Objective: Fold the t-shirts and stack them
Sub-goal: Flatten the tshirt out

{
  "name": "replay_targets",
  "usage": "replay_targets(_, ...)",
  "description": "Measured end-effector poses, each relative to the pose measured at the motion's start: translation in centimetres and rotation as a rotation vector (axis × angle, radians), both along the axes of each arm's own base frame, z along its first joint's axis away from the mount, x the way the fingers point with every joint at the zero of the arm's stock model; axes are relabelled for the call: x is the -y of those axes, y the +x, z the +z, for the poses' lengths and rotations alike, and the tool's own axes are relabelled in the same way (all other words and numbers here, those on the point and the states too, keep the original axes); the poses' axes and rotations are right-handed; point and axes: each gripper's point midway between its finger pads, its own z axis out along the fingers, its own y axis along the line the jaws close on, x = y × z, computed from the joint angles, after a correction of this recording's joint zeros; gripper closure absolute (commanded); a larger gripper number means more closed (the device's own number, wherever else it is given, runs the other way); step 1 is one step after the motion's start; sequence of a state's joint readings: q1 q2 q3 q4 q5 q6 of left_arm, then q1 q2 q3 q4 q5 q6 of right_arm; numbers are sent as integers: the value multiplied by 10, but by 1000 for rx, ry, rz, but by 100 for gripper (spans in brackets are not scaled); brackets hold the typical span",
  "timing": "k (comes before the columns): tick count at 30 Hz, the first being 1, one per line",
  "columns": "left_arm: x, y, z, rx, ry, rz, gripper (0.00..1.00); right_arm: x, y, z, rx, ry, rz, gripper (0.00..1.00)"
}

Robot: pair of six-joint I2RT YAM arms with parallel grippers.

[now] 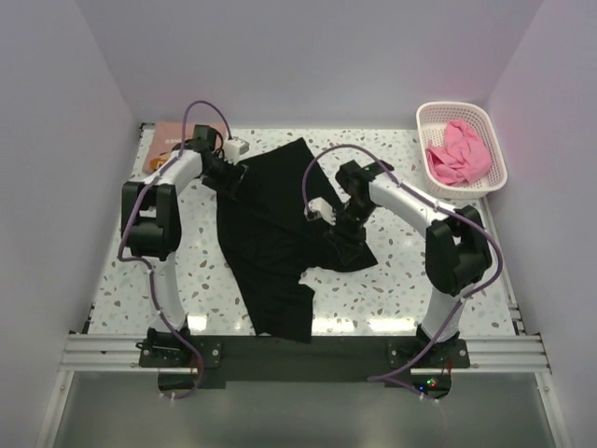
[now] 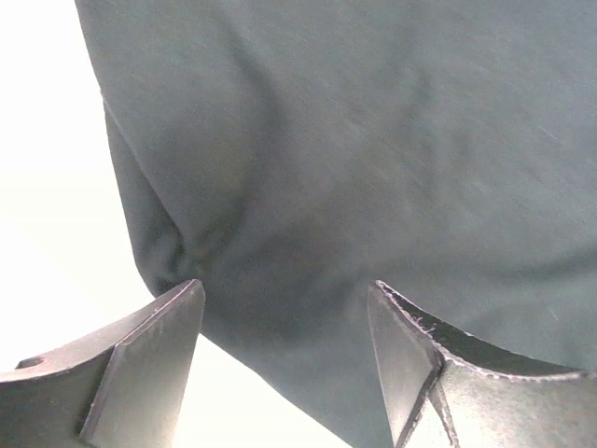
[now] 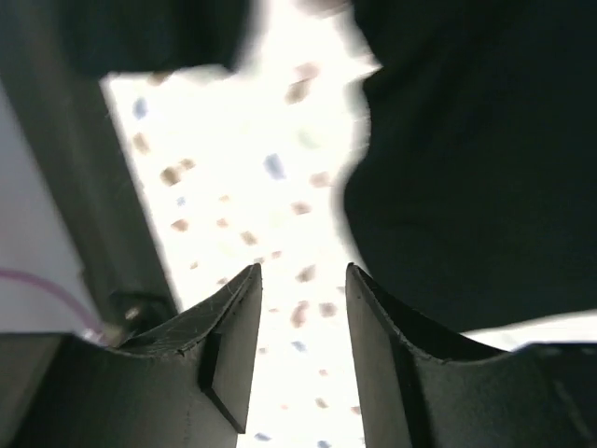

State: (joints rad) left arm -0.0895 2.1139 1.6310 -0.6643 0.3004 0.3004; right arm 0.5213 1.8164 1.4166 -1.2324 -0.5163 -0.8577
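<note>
A speckled table (image 1: 401,285) bears the black t-shirt (image 1: 270,252). The left gripper (image 2: 284,294) gapes over its edge; the right gripper (image 3: 303,275), parted, sits beside it.

A: Type of place?
B: Robot test cell, lab-style. Plain white walls (image 1: 308,56) box in a speckled table (image 1: 121,280) on three sides.
A: What marks it as a rig?
B: Left arm (image 1: 154,224) and right arm (image 1: 401,198) bolted to a metal rail (image 1: 103,353) at the near edge. Purple cables (image 1: 201,105) loop in the open.
A: Anything else?
B: Plastic basket (image 1: 494,149) in the far right corner. Black t-shirt (image 1: 270,243) spread on the table top.
</note>
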Motion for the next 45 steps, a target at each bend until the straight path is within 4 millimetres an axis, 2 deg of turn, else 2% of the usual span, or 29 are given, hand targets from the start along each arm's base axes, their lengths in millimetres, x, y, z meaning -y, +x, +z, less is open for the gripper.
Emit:
replay_targets(2,2,-8,10,7,-15,-29,23,-3,32,3,40,25,-75,48)
replay_targets(5,7,-41,24,-1,-50,-107,23,2,53,3,70,38,-126,45)
replay_targets(9,19,-113,41,-40,-114,-251,23,9,46,-10,84,25,-103,42)
replay_targets(12,31,-163,39,-49,-114,-374,23,21,31,-31,76,-28,-76,42)
replay_targets(15,43,-198,25,-78,-89,-474,25,28,31,-46,97,-67,-70,46)
replay_targets(18,45,-215,6,-121,-46,-514,30,26,48,-53,165,-74,-81,52)
replay_targets(20,40,-212,-6,-137,-9,-503,33,26,59,-58,205,-84,-91,55)
replay_targets(21,37,-207,-13,-139,13,-497,40,27,62,-62,220,-94,-94,56)
replay_targets(23,34,-200,-21,-155,44,-483,46,31,63,-71,231,-118,-94,57)
replay_targets(24,33,-192,-22,-139,61,-478,51,34,62,-74,234,-128,-95,57)
replay_targets(27,30,-173,-24,-133,102,-455,58,38,64,-76,263,-140,-97,61)
replay_targets(32,25,-126,-27,-111,170,-413,64,49,61,-77,293,-154,-112,64)
replay_targets(34,24,-90,-26,-77,196,-381,63,52,59,-77,293,-157,-119,64)
replay_targets(38,22,-5,-18,39,165,-288,45,54,51,-75,267,-157,-141,57)
replay_targets(39,20,8,-16,60,144,-269,43,54,49,-73,253,-160,-148,56)
replay_targets(40,16,18,-11,82,115,-250,42,54,46,-72,237,-164,-157,52)
replay_targets(42,3,25,3,107,56,-224,40,53,44,-63,211,-165,-178,50)
replay_targets(45,-11,18,37,158,8,-227,39,41,59,-38,236,-121,-216,49)
